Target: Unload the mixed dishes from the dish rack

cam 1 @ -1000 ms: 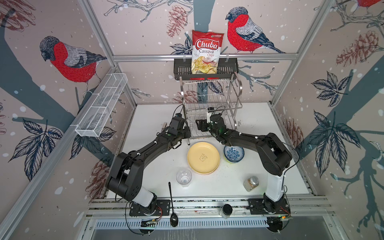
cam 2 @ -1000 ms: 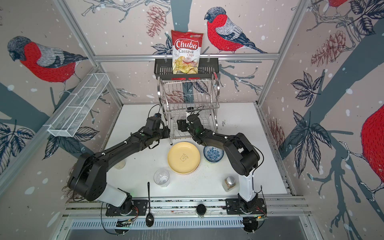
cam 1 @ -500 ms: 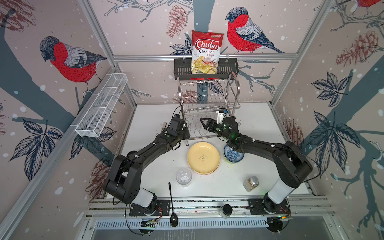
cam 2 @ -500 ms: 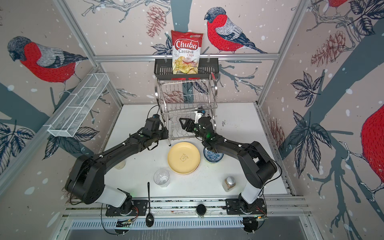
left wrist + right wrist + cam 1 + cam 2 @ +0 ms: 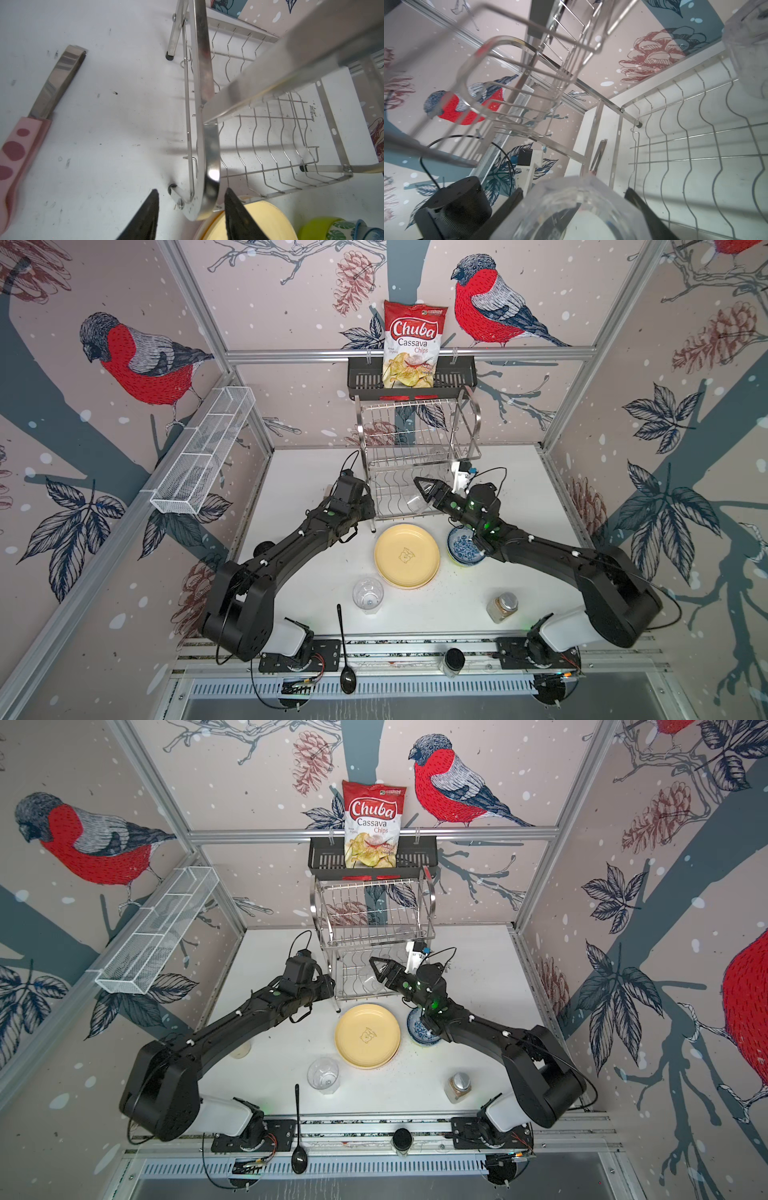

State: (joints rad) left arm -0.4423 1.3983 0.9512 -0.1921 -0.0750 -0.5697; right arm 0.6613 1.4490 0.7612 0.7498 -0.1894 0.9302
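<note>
Right gripper (image 5: 573, 190) pinches a clear tumbler (image 5: 577, 209) at the lower tier of the dish rack (image 5: 415, 439), centre of both top views, its arm stretched low from the lower right. Left gripper (image 5: 191, 190), fingers spread, straddles the rack's curved side frame (image 5: 212, 166), arm reaching from the lower left. Just below the rack sit a yellow plate (image 5: 406, 556) and a blue-white bowl (image 5: 463, 549).

The rack (image 5: 417, 458) is blocking the back middle; its curved frame (image 5: 209, 166) is sitting between the left gripper's (image 5: 190, 207) parted fingers. The upper tier (image 5: 417, 433) is hanging low over the right gripper (image 5: 574, 192) and its tumbler (image 5: 581, 209). Plate (image 5: 406, 556) and bowls (image 5: 464, 549) are crowding the front; bare table (image 5: 316, 585) is lying left of them.
</note>
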